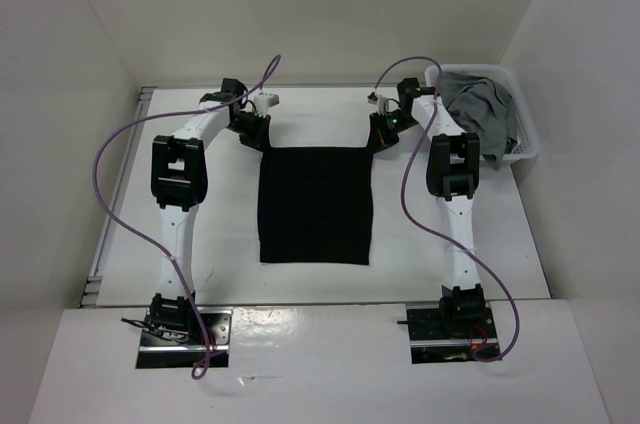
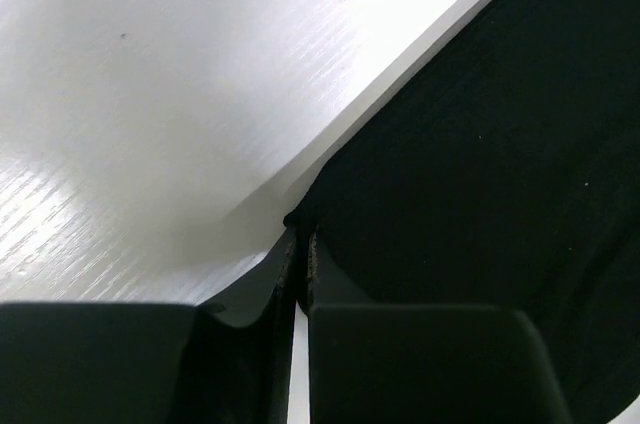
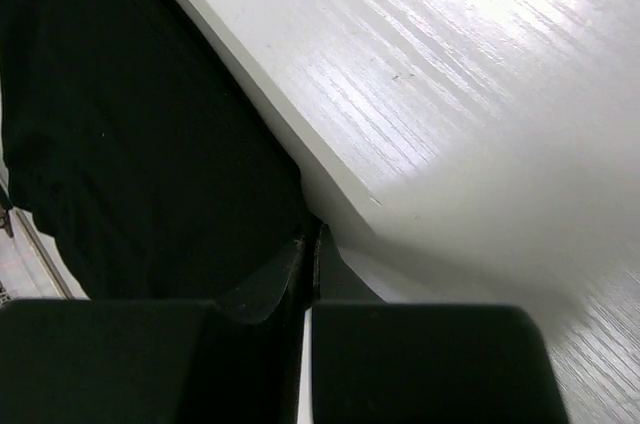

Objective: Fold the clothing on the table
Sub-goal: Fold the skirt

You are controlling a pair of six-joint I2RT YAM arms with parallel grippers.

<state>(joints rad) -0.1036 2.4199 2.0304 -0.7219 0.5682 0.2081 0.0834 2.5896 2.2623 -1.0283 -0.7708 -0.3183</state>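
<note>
The black clothing (image 1: 315, 206) lies flat as a rough rectangle on the white table (image 1: 220, 234). My left gripper (image 1: 262, 144) is at its far left corner. In the left wrist view, the left gripper (image 2: 300, 236) is shut with the corner of the clothing (image 2: 480, 174) pinched between its tips. My right gripper (image 1: 372, 144) is at the far right corner. In the right wrist view, the right gripper (image 3: 311, 239) is shut on the edge of the clothing (image 3: 130, 124). The table (image 3: 480, 94) shows white beside it.
A white plastic basket (image 1: 527, 144) holding a grey garment (image 1: 485, 109) stands at the far right of the table. A thin metal rail (image 1: 118, 199) runs along the left edge. White walls enclose the back and sides.
</note>
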